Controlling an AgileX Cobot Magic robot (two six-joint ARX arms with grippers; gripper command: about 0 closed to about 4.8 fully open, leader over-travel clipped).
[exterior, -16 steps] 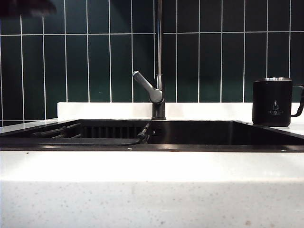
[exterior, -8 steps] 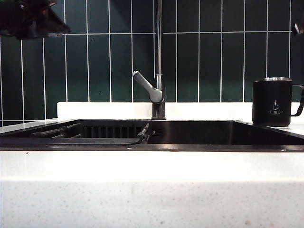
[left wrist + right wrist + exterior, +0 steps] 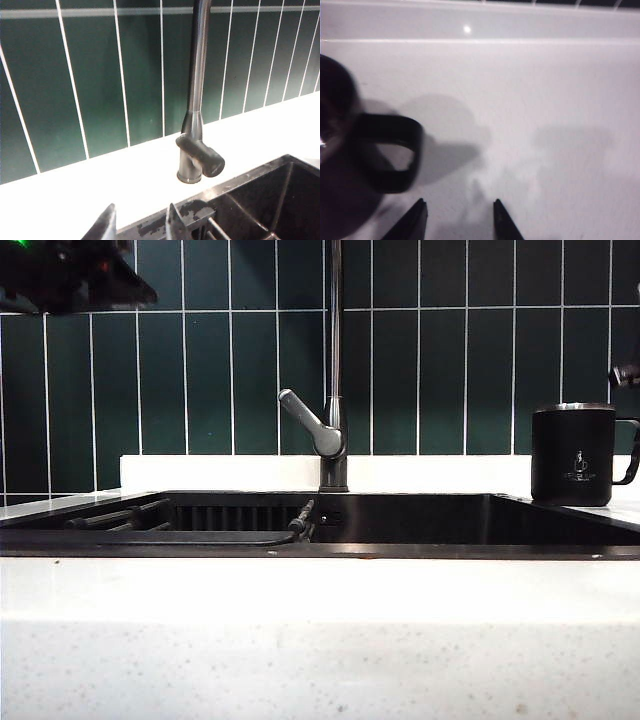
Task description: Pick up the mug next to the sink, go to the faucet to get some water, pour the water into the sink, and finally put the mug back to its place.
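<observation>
The black mug (image 3: pixel 572 455) stands upright on the white counter to the right of the sink (image 3: pixel 420 522). The faucet (image 3: pixel 335 360) rises behind the sink's middle, its grey lever (image 3: pixel 310 423) angled up to the left. My left gripper (image 3: pixel 130 285) hangs high at the upper left; in the left wrist view it (image 3: pixel 141 212) is open and empty, facing the faucet (image 3: pixel 196 100) across the sink's corner (image 3: pixel 260 200). My right gripper (image 3: pixel 625 375) shows at the right edge above the mug. It (image 3: pixel 460 205) is open and empty over the counter, beside the mug's handle (image 3: pixel 390 152).
A dark rack and a hose (image 3: pixel 200 525) lie in the left part of the sink. A white ledge (image 3: pixel 220 472) runs behind it under the dark green tiled wall (image 3: pixel 470 360). The speckled white counter front (image 3: pixel 320 640) fills the near side.
My left arm has come further into view at the upper left, moving right and down. My right gripper has appeared at the right edge and dropped toward the mug.
</observation>
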